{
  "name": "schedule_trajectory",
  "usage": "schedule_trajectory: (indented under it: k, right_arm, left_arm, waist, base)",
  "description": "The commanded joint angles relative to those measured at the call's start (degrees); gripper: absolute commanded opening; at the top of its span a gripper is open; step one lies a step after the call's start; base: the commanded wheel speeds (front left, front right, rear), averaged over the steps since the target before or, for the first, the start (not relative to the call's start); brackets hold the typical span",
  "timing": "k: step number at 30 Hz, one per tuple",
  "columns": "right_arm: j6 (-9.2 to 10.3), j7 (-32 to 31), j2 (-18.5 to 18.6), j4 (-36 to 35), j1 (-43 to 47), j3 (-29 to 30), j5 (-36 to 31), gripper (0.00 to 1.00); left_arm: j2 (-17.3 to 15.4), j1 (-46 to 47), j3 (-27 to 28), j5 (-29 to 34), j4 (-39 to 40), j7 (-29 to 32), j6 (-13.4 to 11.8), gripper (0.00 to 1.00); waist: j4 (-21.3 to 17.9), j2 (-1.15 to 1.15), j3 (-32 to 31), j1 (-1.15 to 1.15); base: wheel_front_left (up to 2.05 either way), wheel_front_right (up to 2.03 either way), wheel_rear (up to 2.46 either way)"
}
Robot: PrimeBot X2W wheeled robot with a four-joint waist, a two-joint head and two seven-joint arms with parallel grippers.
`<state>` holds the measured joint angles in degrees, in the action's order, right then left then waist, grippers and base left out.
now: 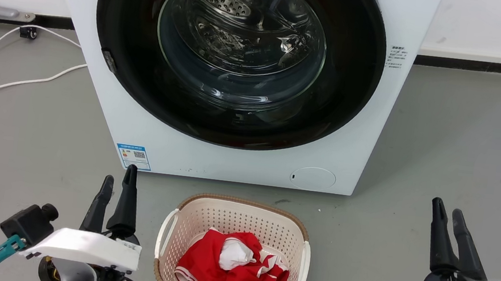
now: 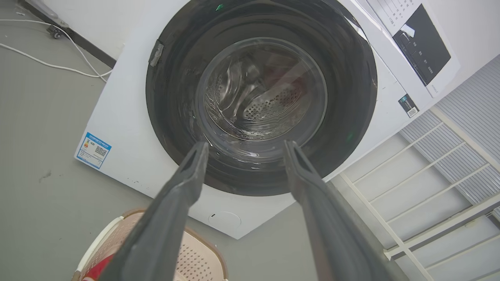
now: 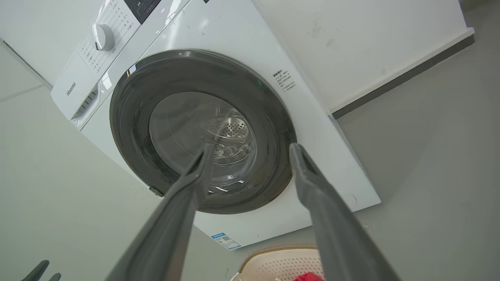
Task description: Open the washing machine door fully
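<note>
Washing machine door (image 1: 239, 49) lies beyond left tool (image 1: 120, 174) and right tool (image 1: 446, 206).

Ahead of the left end effector (image 1: 120, 174) and the right end effector (image 1: 446, 206) stands the washing machine (image 1: 229, 161), its door (image 1: 241, 59) closed against its front. Between the two, nearer than the machine, the laundry basket (image 1: 243, 202) sits on the floor (image 1: 466, 151), clothes (image 1: 226, 274) inside. A cable (image 1: 12, 82) lies beyond the left one.

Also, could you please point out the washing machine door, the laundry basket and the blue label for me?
washing machine door (image 1: 240, 50): head view, on the clear glass at its centre.
laundry basket (image 1: 241, 217): head view, on its far perforated wall.
blue label (image 1: 133, 157): head view, on the label's middle.
</note>
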<state>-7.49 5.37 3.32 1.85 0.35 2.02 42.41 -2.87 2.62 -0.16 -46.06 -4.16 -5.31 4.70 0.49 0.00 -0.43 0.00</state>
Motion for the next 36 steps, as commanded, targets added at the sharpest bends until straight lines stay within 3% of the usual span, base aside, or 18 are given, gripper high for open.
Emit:
schedule_trajectory:
  k: [1, 17, 36]
  right_arm:
    - [0.0, 0.69, -0.04, -0.84, 0.14, -0.15, -2.42, 1.0]
    - [0.0, 1.42, -0.18, -0.83, 1.56, -1.12, -16.85, 1.0]
    - [0.0, 1.28, -0.32, -2.26, 2.88, -1.18, -27.62, 1.0]
  left_arm:
    - [-0.17, 0.15, -0.4, 2.59, 0.78, -0.63, -0.43, 1.0]
    - [-1.25, -0.78, -2.21, 17.65, 1.2, -3.17, -3.54, 1.0]
    - [-3.09, -1.35, -4.36, 28.4, 2.0, -5.79, -6.2, 1.0]
  waist:
    - [0.0, 0.0, -0.07, 0.0]
    - [0.14, 0.0, -0.37, 0.0]
    - [0.27, 0.0, -0.73, 0.0]
  base:
    - [0.0, 0.0, 0.0]
    - [0.0, 0.0, 0.0]
    - [0.0, 0.0, 0.0]
